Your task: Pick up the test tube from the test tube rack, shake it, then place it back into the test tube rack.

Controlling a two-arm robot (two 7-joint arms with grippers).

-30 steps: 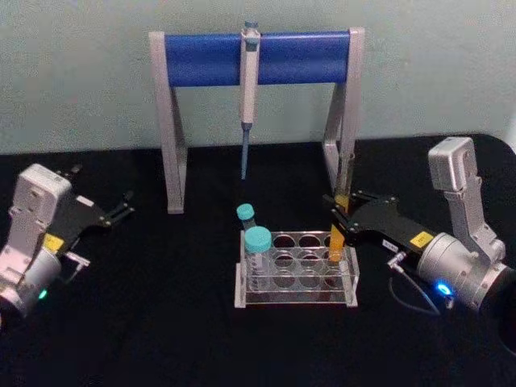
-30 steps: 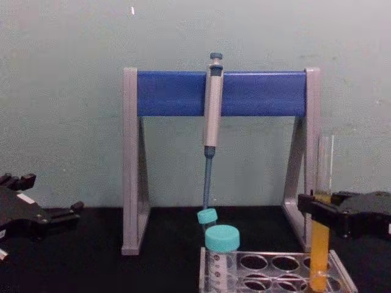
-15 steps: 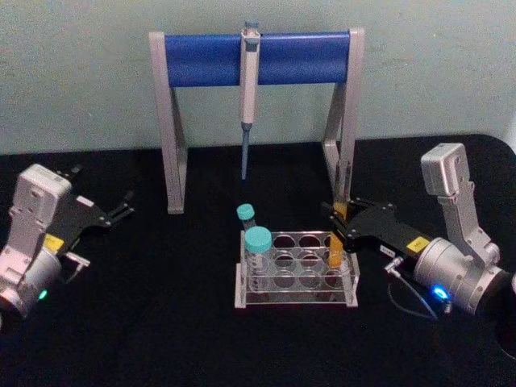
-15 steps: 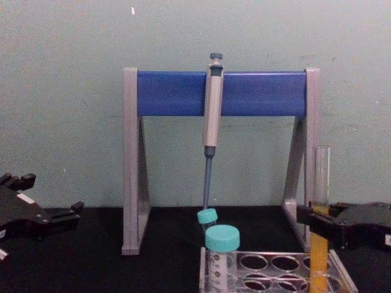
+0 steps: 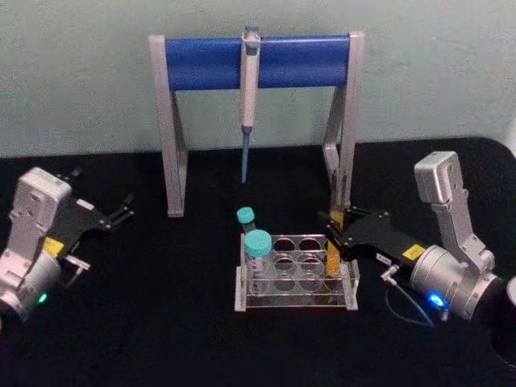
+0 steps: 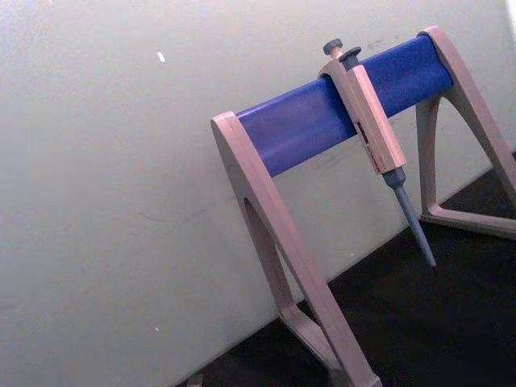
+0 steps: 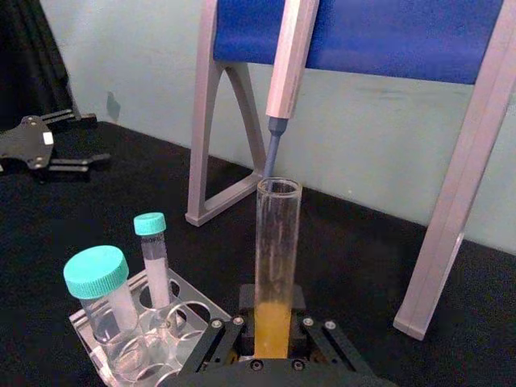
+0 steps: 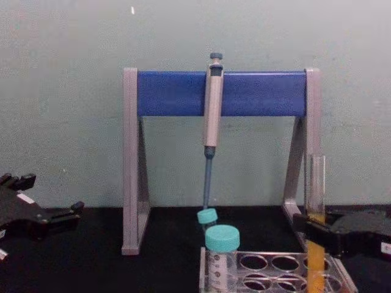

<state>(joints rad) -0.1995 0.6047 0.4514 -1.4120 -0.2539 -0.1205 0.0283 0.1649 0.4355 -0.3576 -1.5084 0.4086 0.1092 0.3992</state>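
- The black worktop (image 5: pixel 161 322) carries everything; its near edge is cut off in the chest view.
- The pipette stand (image 5: pixel 258 60), grey legs with a blue bar, stands at the far side, a pipette (image 5: pixel 249 97) hanging from the bar's middle.
- The left end effector (image 5: pixel 121 213) rests at the far left, well apart from the rack; its fingers (image 8: pixel 67 212) are seen side-on and partly cut off, but they stand wide open.
- The right end effector (image 5: pixel 333 234) reaches in from the right and is clamped narrow around the test tube (image 5: pixel 334 250) about midway up; in the right wrist view its body hides the tube's lower part.
- The test tube rack (image 5: pixel 295 274) sits centre, near of the stand; the chest view cuts off its base.
- The test tube stands upright in the rack's right end, in a far-right hole; whether its bottom is seated is hard to make out.
- Two teal-capped tubes (image 5: pixel 257 250) stand at the rack's left end.
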